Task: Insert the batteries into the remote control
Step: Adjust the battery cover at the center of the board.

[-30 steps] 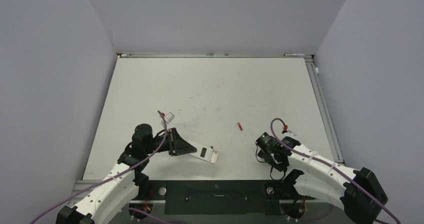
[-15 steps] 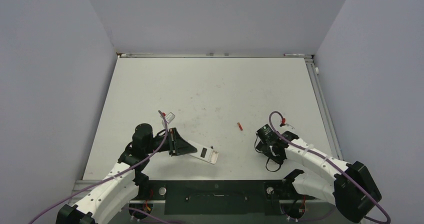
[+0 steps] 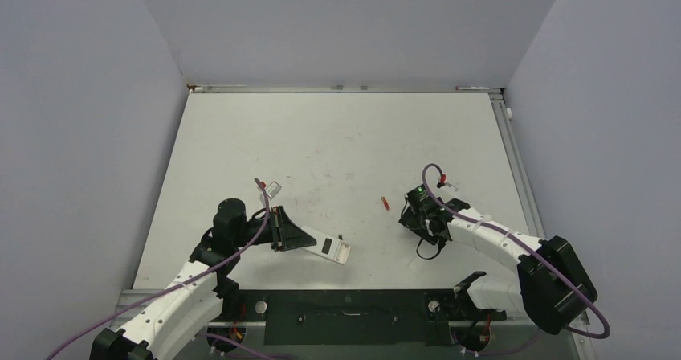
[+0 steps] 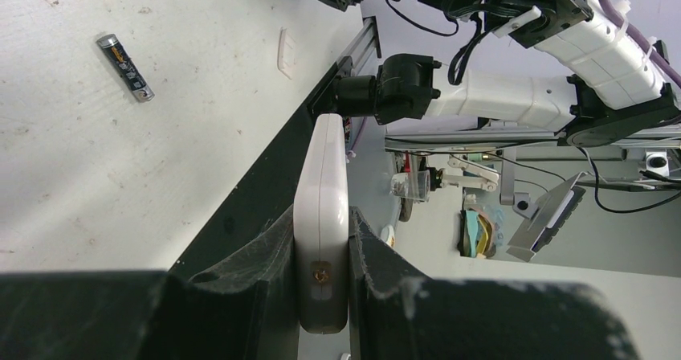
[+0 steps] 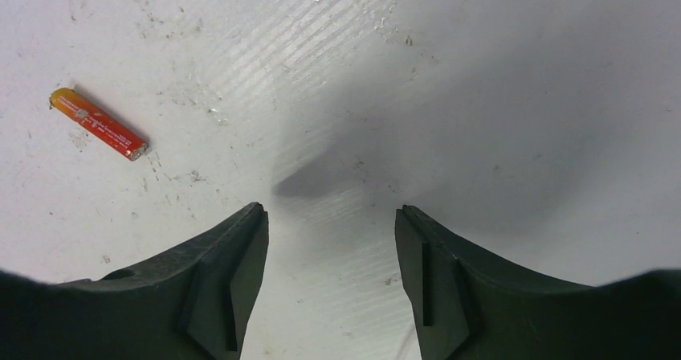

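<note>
The white remote control (image 3: 332, 250) sticks out to the right of my left gripper (image 3: 309, 242), low over the table near its front edge. In the left wrist view the remote control (image 4: 321, 175) stands edge-on, and my left gripper (image 4: 321, 219) is shut on its sides. A red battery (image 3: 385, 203) lies on the table just left of my right gripper (image 3: 417, 217). Seen from the right wrist, the red battery (image 5: 98, 124) sits at upper left, outside my right gripper (image 5: 329, 215), which is open and empty. A dark-looking battery (image 4: 126, 56) lies on the table; I cannot tell whether it is the same one.
A small white flat piece (image 4: 287, 52) lies near the table's front edge. The black front rail (image 3: 345, 308) runs between the arm bases. Grey walls close in the table (image 3: 337, 135) on three sides.
My right gripper has moved away from the front edge, up and left toward the red battery. The left gripper and the remote have stayed still.
</note>
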{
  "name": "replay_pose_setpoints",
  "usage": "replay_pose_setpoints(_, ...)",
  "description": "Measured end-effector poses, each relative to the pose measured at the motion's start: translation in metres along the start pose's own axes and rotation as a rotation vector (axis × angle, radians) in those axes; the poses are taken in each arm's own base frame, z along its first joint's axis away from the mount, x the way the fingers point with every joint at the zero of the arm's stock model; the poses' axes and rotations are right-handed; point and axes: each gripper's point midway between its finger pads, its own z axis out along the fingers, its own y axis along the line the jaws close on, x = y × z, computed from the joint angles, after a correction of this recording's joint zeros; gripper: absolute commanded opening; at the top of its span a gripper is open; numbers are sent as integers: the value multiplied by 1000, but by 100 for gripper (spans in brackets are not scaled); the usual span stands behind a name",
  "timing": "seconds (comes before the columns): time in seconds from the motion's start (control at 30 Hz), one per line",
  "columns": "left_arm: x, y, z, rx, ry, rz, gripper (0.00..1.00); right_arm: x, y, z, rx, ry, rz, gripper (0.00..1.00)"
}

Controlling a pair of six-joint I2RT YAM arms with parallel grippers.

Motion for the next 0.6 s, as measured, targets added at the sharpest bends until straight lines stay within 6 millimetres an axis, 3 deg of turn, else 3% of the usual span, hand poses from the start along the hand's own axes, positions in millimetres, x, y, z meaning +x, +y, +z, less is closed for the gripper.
replay_pose_setpoints(0.23, 0, 2, 0, -9, -3, -3, 0, 6, -2, -8, -11, 36, -40, 58)
replay_pose_setpoints(0.37, -1, 2, 0, -11, -9, -1, 0, 11, 1, -28, -61, 35, -85, 58)
replay_pose_setpoints(0.6, -1, 2, 0, -11, -9, 3, 0, 40, 2, -57, -75, 69, -276, 59)
